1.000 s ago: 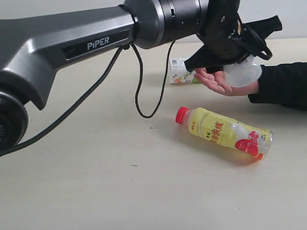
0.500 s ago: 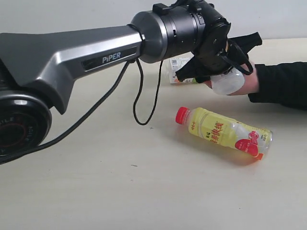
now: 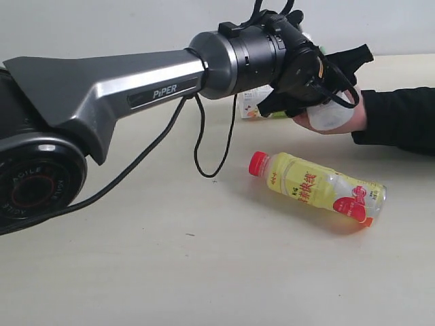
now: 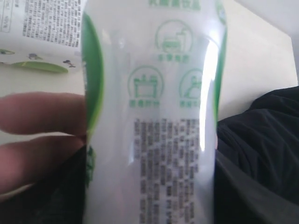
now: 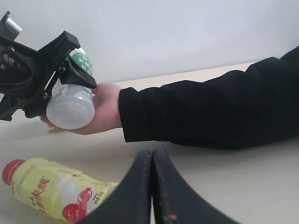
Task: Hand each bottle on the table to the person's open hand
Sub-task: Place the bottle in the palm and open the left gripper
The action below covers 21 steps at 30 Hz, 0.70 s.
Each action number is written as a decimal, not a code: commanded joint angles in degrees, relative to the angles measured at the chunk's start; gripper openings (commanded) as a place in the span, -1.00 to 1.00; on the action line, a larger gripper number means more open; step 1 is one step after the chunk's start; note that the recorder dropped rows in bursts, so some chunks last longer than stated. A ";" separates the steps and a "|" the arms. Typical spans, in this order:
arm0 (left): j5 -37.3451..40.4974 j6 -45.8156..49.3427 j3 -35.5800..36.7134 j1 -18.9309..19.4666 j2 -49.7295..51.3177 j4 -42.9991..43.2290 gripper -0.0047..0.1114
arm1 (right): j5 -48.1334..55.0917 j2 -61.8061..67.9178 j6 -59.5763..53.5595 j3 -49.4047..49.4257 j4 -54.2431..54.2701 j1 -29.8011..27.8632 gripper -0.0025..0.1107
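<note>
Left tool (image 3: 318,81) is clamped on a clear bottle (image 4: 149,121) with a white-and-green label, its base against the person's open hand (image 5: 105,109). Right tool (image 5: 152,186) is pressed together, holding nothing. Yellow red-cap juice bottle (image 3: 319,187) lies sideways on the desk (image 3: 136,258); second white-green bottle (image 3: 255,102) is behind the arm.

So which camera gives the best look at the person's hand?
The right wrist view: the person's hand shows side-on, palm at the white-and-green bottle. The exterior view hides most of it behind the arm; the left wrist view shows only two blurred fingers.
</note>
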 commanded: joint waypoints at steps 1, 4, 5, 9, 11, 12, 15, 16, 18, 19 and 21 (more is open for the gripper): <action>-2.12 0.07 0.06 0.27 -0.18 -0.12 -0.61 | -0.64 -0.27 0.00 0.27 -0.53 -0.29 -0.96; -1.73 0.47 0.06 0.27 -0.18 -0.12 -0.17 | -0.64 -0.27 0.00 0.27 -0.53 -0.29 -0.96; -1.73 0.61 0.06 0.27 -0.18 -0.12 -0.08 | -0.64 -0.27 0.00 0.27 -0.53 -0.29 -0.96; -1.45 1.92 0.06 0.16 -0.18 -0.24 0.23 | -0.64 -0.27 0.00 0.27 -0.53 -0.29 -0.96; -0.58 4.03 0.06 0.16 -0.18 -1.34 0.22 | -0.64 -0.27 0.00 0.27 -0.53 -0.29 -0.96; 0.05 4.69 0.06 0.16 -0.18 -1.95 0.22 | -0.64 -0.27 0.00 0.27 -0.53 -0.29 -0.96; 1.48 7.33 0.06 0.16 -0.18 -3.11 0.23 | -0.64 -0.27 0.00 0.27 -0.53 -0.29 -0.96; 1.48 7.97 0.06 0.03 -0.32 -3.59 0.23 | -0.64 -0.27 0.00 0.27 -0.53 -0.29 -0.96; 1.48 9.20 0.06 -0.17 -0.71 -4.36 0.23 | -0.64 -0.27 0.00 0.27 -0.53 -0.29 -0.96; 1.48 9.46 0.06 -0.20 -0.86 -4.36 0.23 | -0.64 -0.27 0.00 0.27 -0.53 -0.29 -0.96; 1.48 10.48 0.06 -0.34 -1.41 -4.62 0.23 | -0.64 -0.27 0.00 0.27 -0.53 -0.29 -0.96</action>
